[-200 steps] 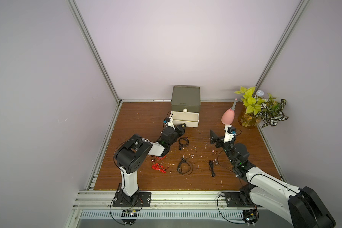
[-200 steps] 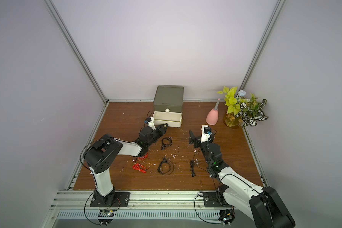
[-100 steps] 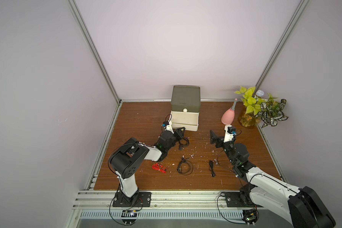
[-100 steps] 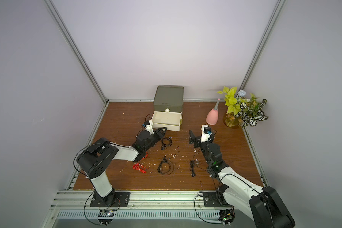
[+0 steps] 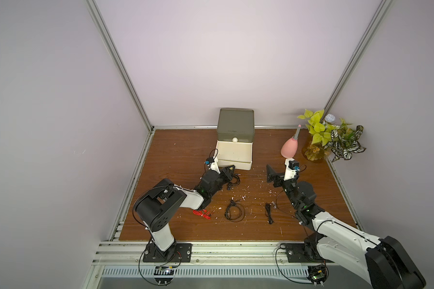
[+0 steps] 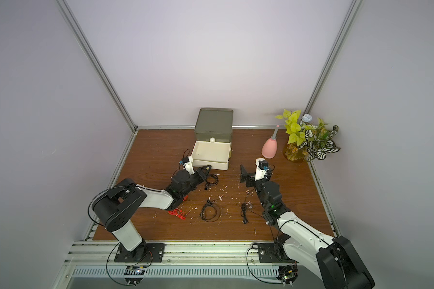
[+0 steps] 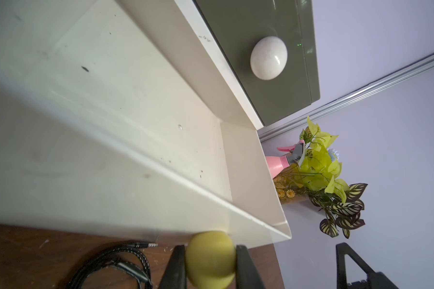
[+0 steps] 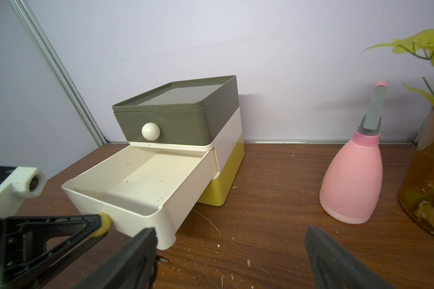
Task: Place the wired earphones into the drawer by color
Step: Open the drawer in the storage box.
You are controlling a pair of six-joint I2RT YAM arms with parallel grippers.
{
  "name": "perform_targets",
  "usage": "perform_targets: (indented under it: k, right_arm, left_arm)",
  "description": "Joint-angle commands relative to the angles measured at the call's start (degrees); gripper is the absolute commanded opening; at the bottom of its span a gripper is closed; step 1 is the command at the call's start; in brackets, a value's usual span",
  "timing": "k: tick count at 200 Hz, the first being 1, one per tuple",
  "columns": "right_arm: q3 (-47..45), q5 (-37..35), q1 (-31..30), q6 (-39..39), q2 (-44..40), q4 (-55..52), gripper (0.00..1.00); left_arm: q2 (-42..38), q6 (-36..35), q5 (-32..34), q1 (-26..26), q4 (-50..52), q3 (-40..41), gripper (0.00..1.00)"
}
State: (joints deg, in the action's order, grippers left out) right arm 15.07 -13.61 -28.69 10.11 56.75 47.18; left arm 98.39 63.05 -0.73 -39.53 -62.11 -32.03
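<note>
Five earphones lie loose on the table (image 5: 181, 155). A black coil (image 5: 233, 181) sits just beside the left gripper (image 5: 229, 170). A second black coil (image 5: 233, 211) and a black bundle (image 5: 269, 212) lie behind it, nearer the robot. Two red bundles lie under that arm. None is held.

The left gripper pinches the yellow knob (image 7: 211, 257) of the cream drawer (image 8: 176, 190). The drawer is pulled out and empty, probably ready to take one colour. The olive drawer (image 5: 235, 125) above it is shut.

The right gripper (image 8: 229, 252) hovers well apart with its jaws spread and empty, apparently waiting.

The table is scuffed brown wood with white flecks. A pink bottle (image 5: 290, 150) and a plant (image 5: 331, 135) stand beyond the right gripper. The walls are plain lilac.
</note>
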Motion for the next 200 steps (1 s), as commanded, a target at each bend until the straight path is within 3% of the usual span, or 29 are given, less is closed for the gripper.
perform_targets:
  k: [1, 65, 117, 146, 173, 200]
  right_arm:
    - [0.47, -0.13, 0.36, 0.21, 0.20, 2.30, 0.99]
    - [1.68, 1.90, 0.36, 0.40, 0.13, -0.34, 0.99]
    - [6.02, 13.04, 0.22, 0.06, 1.21, -7.66, 0.99]
    - [7.56, 19.88, 0.13, 4.93, 3.71, -11.57, 0.95]
    - [6.13, 21.74, -1.53, 10.83, 5.83, -10.97, 0.91]
    - [5.59, 18.16, -5.25, 14.36, 7.43, -11.41, 0.90]
  left_arm:
    - [-1.11, -0.20, 0.73, -0.73, -3.03, 0.26, 0.24]
    - [-1.85, -0.76, 0.33, -0.73, -3.64, 1.43, 0.49]
    - [-7.14, -1.96, 1.87, -0.65, -3.48, 7.12, 0.63]
    - [-10.68, -2.98, 1.83, -0.05, -3.02, 10.58, 0.70]
    - [-17.15, -6.86, 3.17, 0.68, 4.22, 12.10, 0.80]
    - [-25.62, -11.76, 7.64, 0.79, 17.15, 11.93, 1.00]
